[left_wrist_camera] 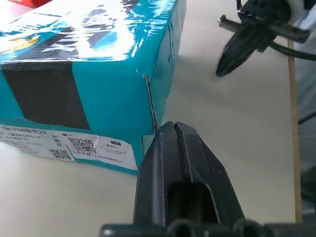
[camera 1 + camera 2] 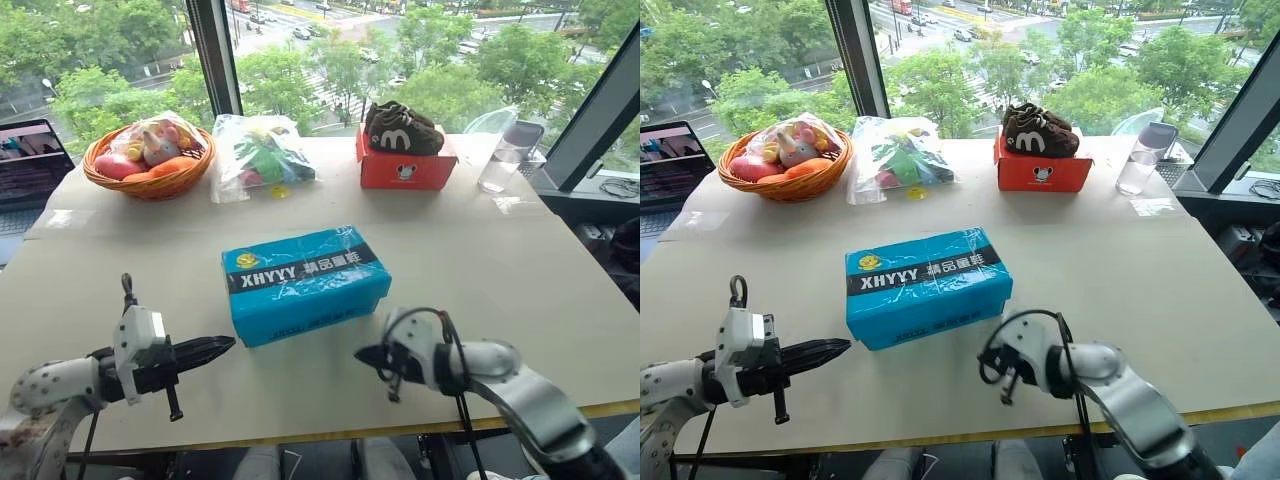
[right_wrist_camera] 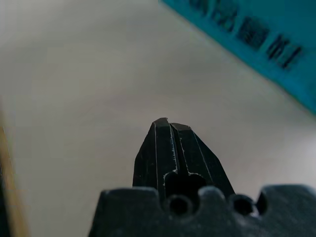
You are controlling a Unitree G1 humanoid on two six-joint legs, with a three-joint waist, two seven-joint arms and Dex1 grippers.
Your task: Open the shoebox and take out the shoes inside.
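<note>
Box (image 2: 305, 283) sits lid-on mid-bench between left gripper (image 2: 222, 346) and right gripper (image 2: 366, 355), both with jaws closed and empty; open them, then lift the lid's near edge evenly.

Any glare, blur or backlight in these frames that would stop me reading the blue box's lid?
Left eye view: daylight from the windows, mild sheen on the shoebox lid, lettering legible. Left wrist view: strong white glare across the lid top; the left gripper is sharp. Right wrist view: the box edge is out of focus and its print unreadable; the right gripper is sharp.
</note>
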